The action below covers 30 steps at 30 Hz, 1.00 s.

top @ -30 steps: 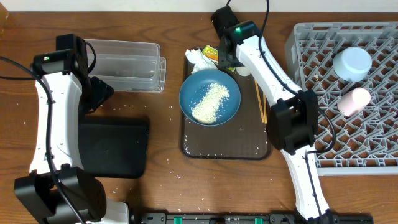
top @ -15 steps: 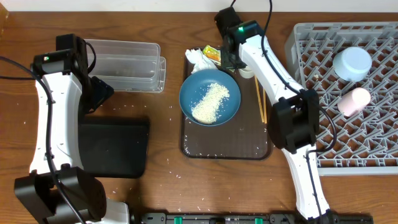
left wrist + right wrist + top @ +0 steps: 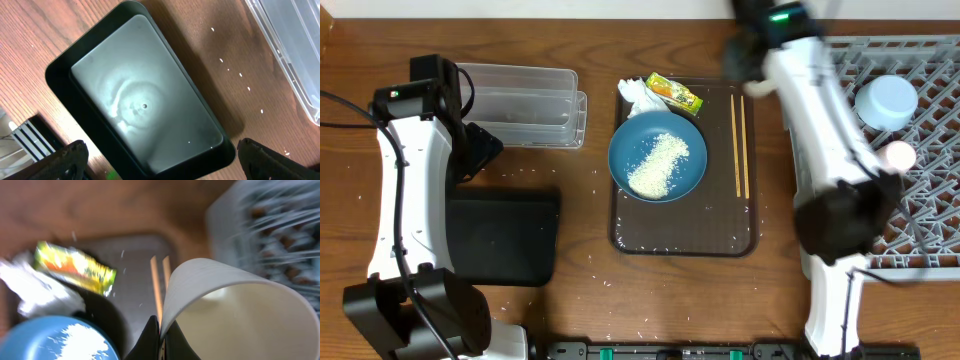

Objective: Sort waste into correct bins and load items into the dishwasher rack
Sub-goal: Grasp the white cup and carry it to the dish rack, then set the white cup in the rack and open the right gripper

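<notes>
- At the near left of the table (image 3: pixel 582 215), the shallow black tray (image 3: pixel 505 238) lies flat, with a few loose rice grains (image 3: pixel 601 262) on the wood just beside it.
- Just beyond it is the left arm (image 3: pixel 402 190). Its wrist view looks down into the black tray and shows the left jaws spread wide, gripping nothing.
- In the middle, the dark brown serving tray (image 3: pixel 685 238) carries the dark blue plate (image 3: pixel 692 176) on its far half, with a heap of white rice (image 3: pixel 658 163) on the plate.
- Right of the plate, the two chopsticks (image 3: pixel 740 145) lie side by side on the serving tray, pointing near to far.
- Beyond the plate, at the serving tray's far left corner, the crumpled napkin (image 3: pixel 638 93) touches the yellow-green wrapper (image 3: pixel 676 94).
- At the far left, the clear tub (image 3: pixel 525 105) stands on the wood, beyond the black tray.
- On the right, the grey rack (image 3: pixel 930 215) holds the light blue bowl (image 3: pixel 887 100). Nearer in the rack is the pink cup (image 3: pixel 898 153), partly hidden by the right arm (image 3: pixel 820 110).
- Farthest, the right jaws are pressed together on the rim of the white cup (image 3: pixel 240 305). They hold it in the air above the serving tray's far right corner, near the rack's edge. The right arm is blurred in the overhead view.
</notes>
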Tool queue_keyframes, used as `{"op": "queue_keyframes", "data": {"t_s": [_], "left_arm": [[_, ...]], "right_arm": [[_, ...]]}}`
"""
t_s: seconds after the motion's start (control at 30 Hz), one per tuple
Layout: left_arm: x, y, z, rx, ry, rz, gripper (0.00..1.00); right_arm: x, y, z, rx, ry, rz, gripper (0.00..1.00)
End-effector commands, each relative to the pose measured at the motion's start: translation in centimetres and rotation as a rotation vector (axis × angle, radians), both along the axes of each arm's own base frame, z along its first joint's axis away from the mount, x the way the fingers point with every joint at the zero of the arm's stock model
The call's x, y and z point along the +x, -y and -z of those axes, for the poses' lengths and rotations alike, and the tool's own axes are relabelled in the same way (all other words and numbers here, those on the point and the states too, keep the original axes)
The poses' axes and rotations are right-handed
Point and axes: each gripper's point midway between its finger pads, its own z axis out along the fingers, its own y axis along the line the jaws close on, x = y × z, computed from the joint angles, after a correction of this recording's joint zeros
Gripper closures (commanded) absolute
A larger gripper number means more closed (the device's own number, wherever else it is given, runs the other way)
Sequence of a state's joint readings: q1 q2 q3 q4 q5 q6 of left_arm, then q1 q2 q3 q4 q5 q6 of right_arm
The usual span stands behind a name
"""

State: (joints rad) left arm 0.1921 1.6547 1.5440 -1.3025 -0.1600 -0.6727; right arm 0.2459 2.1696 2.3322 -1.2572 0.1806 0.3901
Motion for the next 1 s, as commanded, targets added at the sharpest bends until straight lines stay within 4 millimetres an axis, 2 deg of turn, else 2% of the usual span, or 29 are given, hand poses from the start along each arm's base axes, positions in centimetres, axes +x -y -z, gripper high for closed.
{"op": "queue_keyframes", "data": {"t_s": [0.0, 0.1, 0.2, 0.27, 0.4, 0.53, 0.7, 0.87, 0.97], "left_arm": [[-0.3, -0.2, -0.4, 0.009, 0.006, 0.002, 0.02], [-0.3, -0.2, -0.4, 0.009, 0.006, 0.002, 0.02], [-0.3, -0.2, -0.4, 0.009, 0.006, 0.002, 0.02], [-0.3, -0.2, -0.4, 0.009, 0.006, 0.002, 0.02], [-0.3, -0.2, -0.4, 0.009, 0.006, 0.002, 0.02], [-0.3, -0.2, -0.4, 0.009, 0.006, 0.002, 0.02], [-0.3, -0.2, -0.4, 0.009, 0.006, 0.002, 0.02], [-0.3, -0.2, -0.4, 0.009, 0.006, 0.002, 0.02], [-0.3, -0.2, -0.4, 0.009, 0.006, 0.002, 0.02]], "right_arm": [[-0.6, 4.1, -5.4, 0.073, 0.094, 0.01, 0.99], [-1.4, 7.9, -6.2, 0.12, 0.084, 0.015, 0.99], [-3.0, 13.0, -5.5, 0.19, 0.023, 0.097, 0.99], [-4.0, 15.5, -5.0, 0.255, -0.007, 0.106, 0.99], [-5.1, 19.1, -4.9, 0.404, 0.024, 0.05, 0.99], [-6.5, 23.3, -4.5, 0.519, 0.067, 0.084, 0.99], [-7.0, 26.1, -2.4, 0.649, 0.142, 0.06, 0.99], [-6.6, 27.2, 0.2, 0.793, 0.243, 0.028, 0.99], [-6.6, 27.8, 0.8, 0.872, 0.34, -0.016, 0.99]]}}
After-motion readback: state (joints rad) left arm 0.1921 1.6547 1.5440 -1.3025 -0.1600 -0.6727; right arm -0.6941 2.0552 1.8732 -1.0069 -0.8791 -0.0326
